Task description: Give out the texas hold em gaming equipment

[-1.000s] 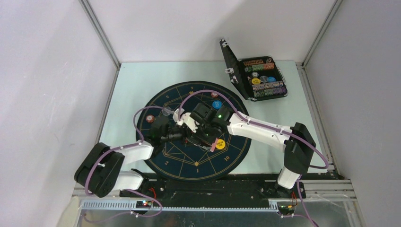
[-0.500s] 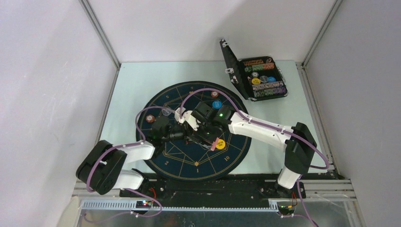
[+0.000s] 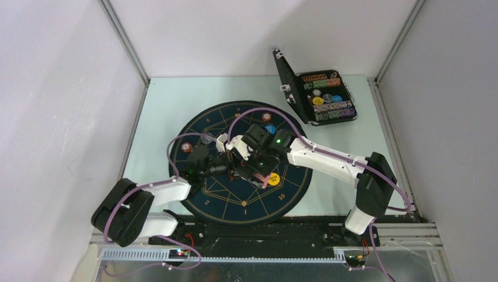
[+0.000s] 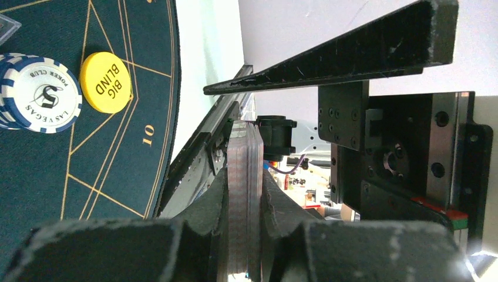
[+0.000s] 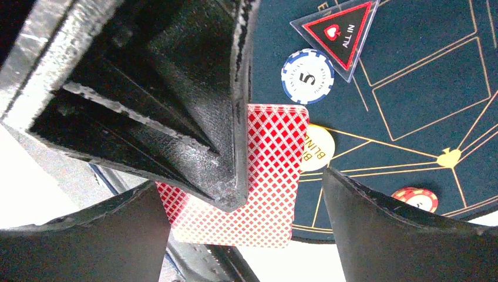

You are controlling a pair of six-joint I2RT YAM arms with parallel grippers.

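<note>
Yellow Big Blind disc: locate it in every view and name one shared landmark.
Top external: yellow Big Blind disc, right of centre on the dark-blue mat.
Left wrist: upper left, beside a blue-and-white chip.
Right wrist: centre, partly hidden behind the red-backed cards.
Shared landmark: that gold-lined mat.

Mat (image 5: 411,70) = matt cloth; blue chip (image 5: 308,75) glossy plastic, cards (image 5: 276,176) smooth & glossy.

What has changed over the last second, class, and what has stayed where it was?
The left gripper has closed on the deck of cards, and the right gripper has opened wide: a handover. The right arm edged slightly to the right. The yellow disc, blue disc, mat and black case stayed put.
</note>
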